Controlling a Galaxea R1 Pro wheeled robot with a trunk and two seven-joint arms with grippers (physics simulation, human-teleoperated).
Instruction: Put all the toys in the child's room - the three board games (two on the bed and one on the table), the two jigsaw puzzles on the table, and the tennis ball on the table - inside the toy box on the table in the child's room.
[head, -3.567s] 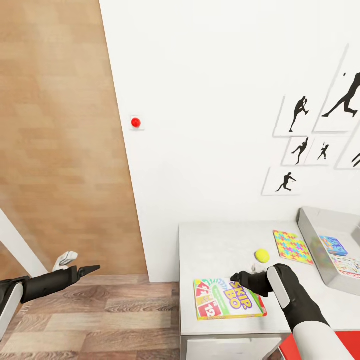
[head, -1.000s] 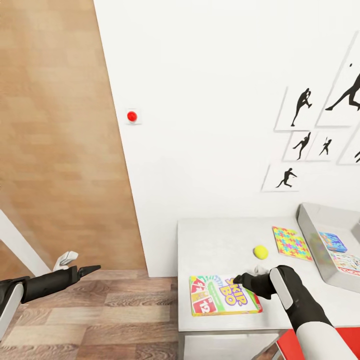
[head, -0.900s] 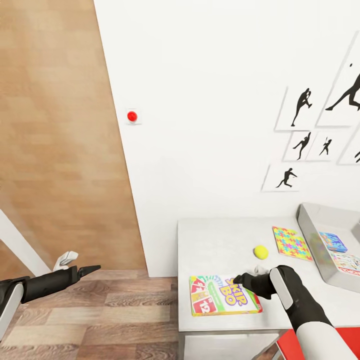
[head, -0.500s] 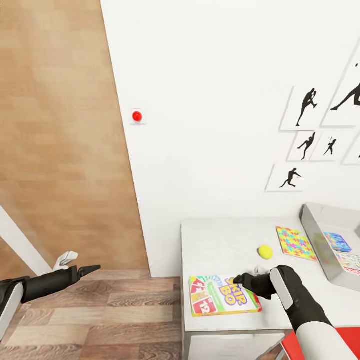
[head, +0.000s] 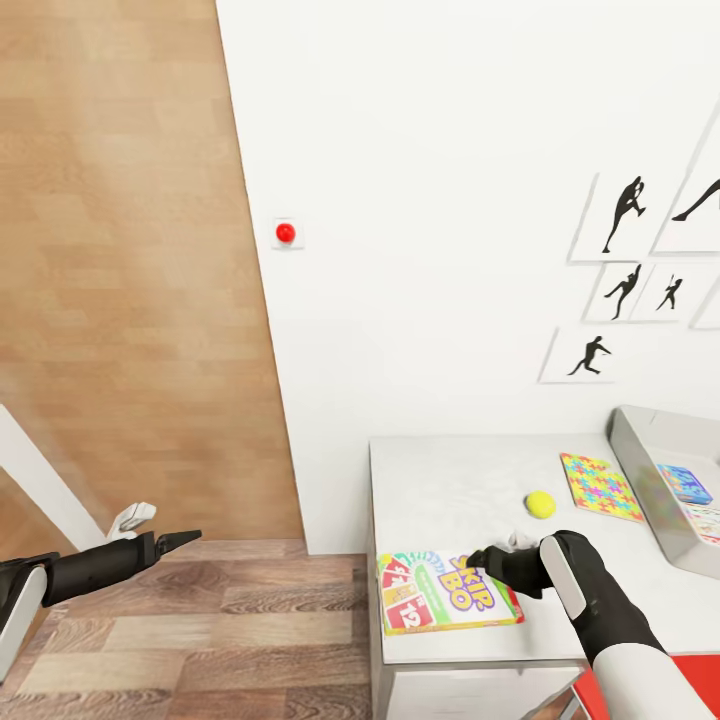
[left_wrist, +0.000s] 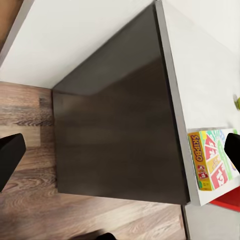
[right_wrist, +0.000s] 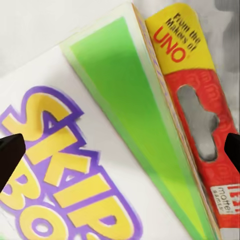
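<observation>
The white-green board game (head: 445, 592) with the red strip lies flat near the front left corner of the table (head: 450, 490); its lid (right_wrist: 115, 150) shows close up in the right wrist view. My right gripper (head: 478, 556) (right_wrist: 120, 150) holds the game by its right end, one finger to each side. Behind it sit the tennis ball (head: 541, 504) and a jigsaw puzzle (head: 600, 487). The toy box (head: 640, 450) at the right edge holds a blue board game (head: 686, 483) and another printed one (head: 705, 520). My left gripper (head: 185, 538) (left_wrist: 120, 155) is open over the wood floor, left of the table.
The table's dark end panel (left_wrist: 120, 120) faces my left arm, and the game's side (left_wrist: 197, 162) lies right at the table's edge. A white wall with a red button (head: 286, 233) and dancer pictures (head: 625, 215) stands behind. A red object (head: 650, 690) sits under my right arm.
The view has swung left, so the table and toy box sit further right. The game stayed in my right gripper and lies closer to the table's left edge. Both arms hold their pose.
</observation>
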